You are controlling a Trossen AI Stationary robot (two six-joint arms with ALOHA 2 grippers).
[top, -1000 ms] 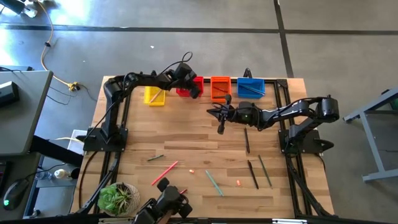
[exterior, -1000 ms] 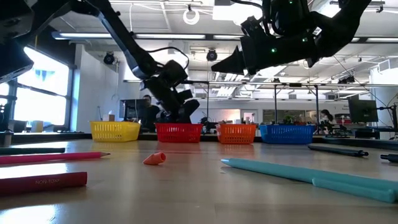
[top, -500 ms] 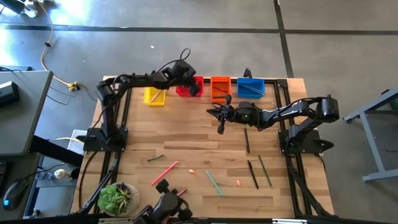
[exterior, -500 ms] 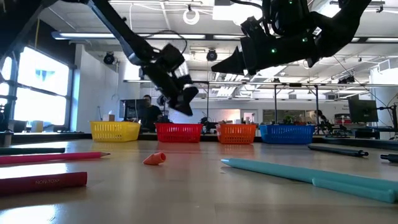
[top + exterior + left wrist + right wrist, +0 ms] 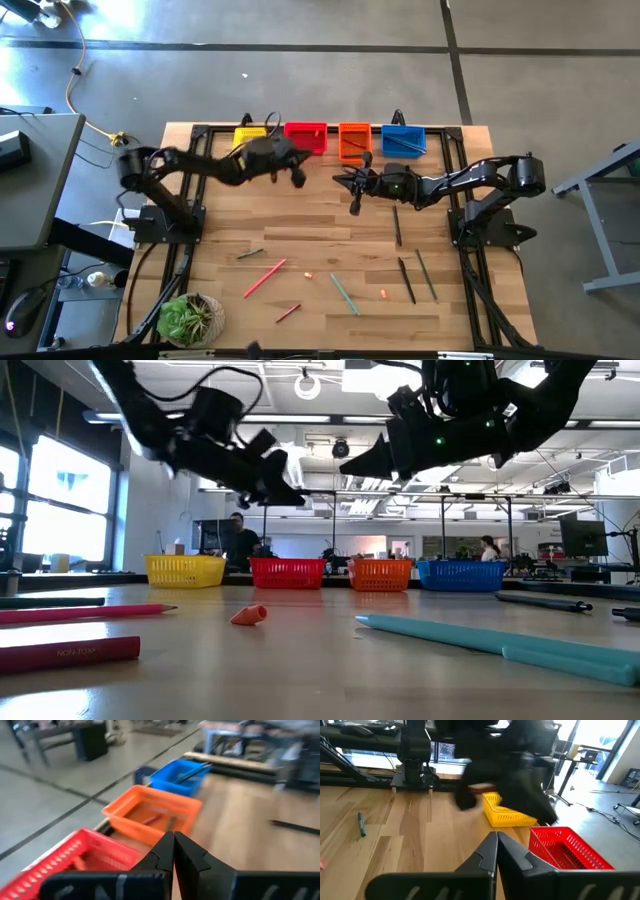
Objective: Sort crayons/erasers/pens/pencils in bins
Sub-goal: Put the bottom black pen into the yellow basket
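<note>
The left gripper (image 5: pixel 298 176), fingers together and empty, is hovering near the bins (image 5: pixel 305 133); the erasers (image 5: pixel 383 293), tiny, light nubs, need a centered pinch.

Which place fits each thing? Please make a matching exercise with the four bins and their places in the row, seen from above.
Things:
1. yellow bin
2. red bin
3. orange bin
4. blue bin

Places:
A. between orange and yellow
B. the row's right end
C. the row's left end
D. between red and blue

Pairs: 1-C, 2-A, 3-D, 4-B
</note>
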